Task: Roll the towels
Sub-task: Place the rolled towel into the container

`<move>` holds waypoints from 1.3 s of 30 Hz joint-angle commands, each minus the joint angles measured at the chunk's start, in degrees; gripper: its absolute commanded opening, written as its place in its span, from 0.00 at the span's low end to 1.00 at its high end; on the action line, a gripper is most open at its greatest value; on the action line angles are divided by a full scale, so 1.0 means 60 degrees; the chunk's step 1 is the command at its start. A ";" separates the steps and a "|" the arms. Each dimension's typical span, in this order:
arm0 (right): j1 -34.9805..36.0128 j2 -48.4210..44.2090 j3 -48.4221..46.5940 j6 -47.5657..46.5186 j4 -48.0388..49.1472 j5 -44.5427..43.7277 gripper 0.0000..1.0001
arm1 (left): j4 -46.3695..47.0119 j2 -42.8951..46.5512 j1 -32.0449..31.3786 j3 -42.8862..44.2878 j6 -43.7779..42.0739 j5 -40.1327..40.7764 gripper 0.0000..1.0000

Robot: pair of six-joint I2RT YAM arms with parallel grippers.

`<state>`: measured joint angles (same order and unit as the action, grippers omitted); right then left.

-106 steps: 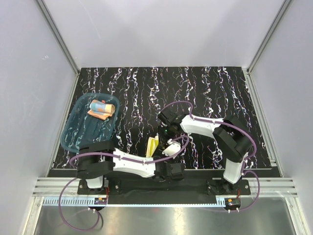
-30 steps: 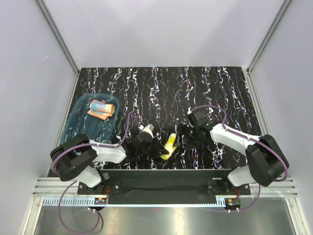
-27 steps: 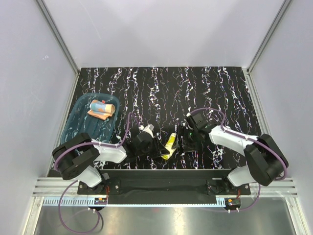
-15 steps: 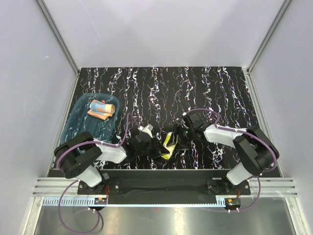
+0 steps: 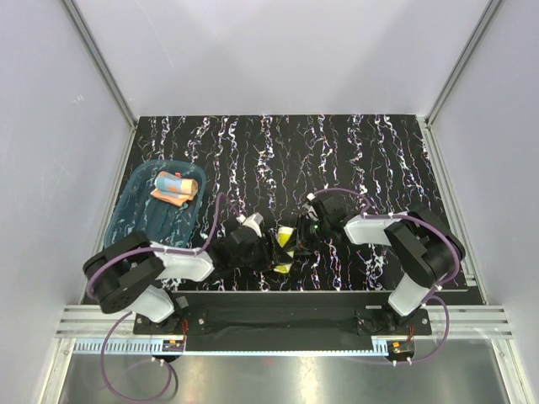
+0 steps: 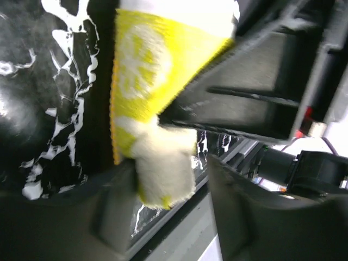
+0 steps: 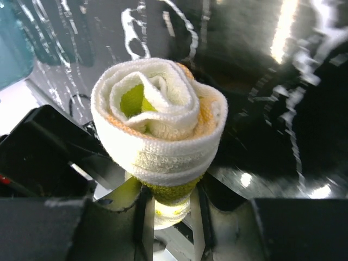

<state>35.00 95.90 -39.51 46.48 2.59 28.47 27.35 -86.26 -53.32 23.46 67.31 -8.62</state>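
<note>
The yellow and cream towel (image 5: 285,244) is rolled into a tight tube near the table's front edge, between my two grippers. My right gripper (image 5: 300,236) is shut on it. In the right wrist view the roll (image 7: 160,130) stands end-on, pinched between the fingers (image 7: 142,215) of the right gripper (image 7: 173,190). My left gripper (image 5: 269,252) is at the roll's other end. In the left wrist view the jaws of the left gripper (image 6: 171,169) are apart around the cream end (image 6: 163,174), with a gap on one side. The orange-pink and blue towel (image 5: 174,186) lies rolled in the tray.
The translucent teal-blue tray (image 5: 135,231) sits at the left of the black marbled table (image 5: 354,151). The metal front rail (image 5: 278,324) and both arm bases run just below the grippers. Grey walls close in the sides and the back.
My right gripper has moved slightly left to the yellow roll and closed on it. The roll has shifted slightly left and up. The left arm has stayed near its end.
</note>
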 commanded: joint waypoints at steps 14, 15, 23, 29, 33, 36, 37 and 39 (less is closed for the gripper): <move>0.0303 0.1199 0.0447 -0.0539 0.0154 -0.0805 0.00 | -0.4823 0.1836 0.0229 0.0762 -0.2326 0.1950 0.69; 0.0333 0.1243 0.0461 -0.0554 0.0241 -0.0746 0.00 | -0.4852 0.1823 0.0273 0.0820 -0.2413 0.1979 0.70; 0.0597 0.1361 0.0315 -0.0510 0.0286 -0.0702 0.00 | -0.4197 0.0447 0.0464 0.1348 -0.2912 0.1658 0.68; 0.0611 0.1434 0.0359 -0.0422 0.0417 -0.0644 0.00 | -0.3155 -0.0491 0.0537 0.0939 -0.2576 0.1028 0.52; 0.0611 0.1580 0.0359 -0.0335 0.0608 -0.0512 0.00 | -0.2831 -0.0755 0.0537 0.0631 -0.2400 0.0968 0.28; 0.0611 0.1624 0.0359 -0.0320 0.0667 -0.0468 0.00 | -0.2728 -0.0916 0.0537 0.0528 -0.2400 0.0954 0.04; 0.0611 0.1639 0.0344 -0.0320 0.0652 -0.0467 0.00 | -0.2728 -0.0975 0.0537 0.0513 -0.2429 0.0939 0.00; 0.0611 0.1639 0.0315 -0.0320 0.0594 -0.0482 0.00 | -0.2714 -0.1019 0.0552 0.0542 -0.2458 0.0939 0.00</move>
<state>36.27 100.68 -39.75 47.00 13.87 30.70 14.59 -86.02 -49.19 29.10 54.59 -4.10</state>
